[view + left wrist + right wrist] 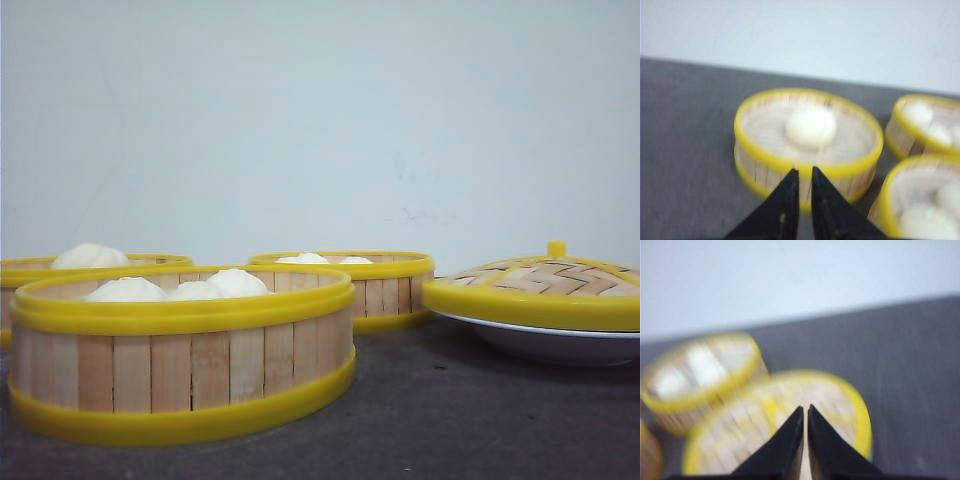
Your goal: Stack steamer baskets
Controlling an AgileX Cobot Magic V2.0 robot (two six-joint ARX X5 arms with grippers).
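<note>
Three steamer baskets sit apart on the dark table, the lid at three o'clock. Left gripper hangs nearly closed above one basket; the right gripper, blurred, looks closed and empty.

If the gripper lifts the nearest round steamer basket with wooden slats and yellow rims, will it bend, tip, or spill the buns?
The nearest slatted steamer basket probably stays stiff, given its thick yellow rims. Being wide and shallow, it seems unlikely to tip when pushed. Its white buns lie loose and uncovered, so a tilted lift could let them roll.
</note>
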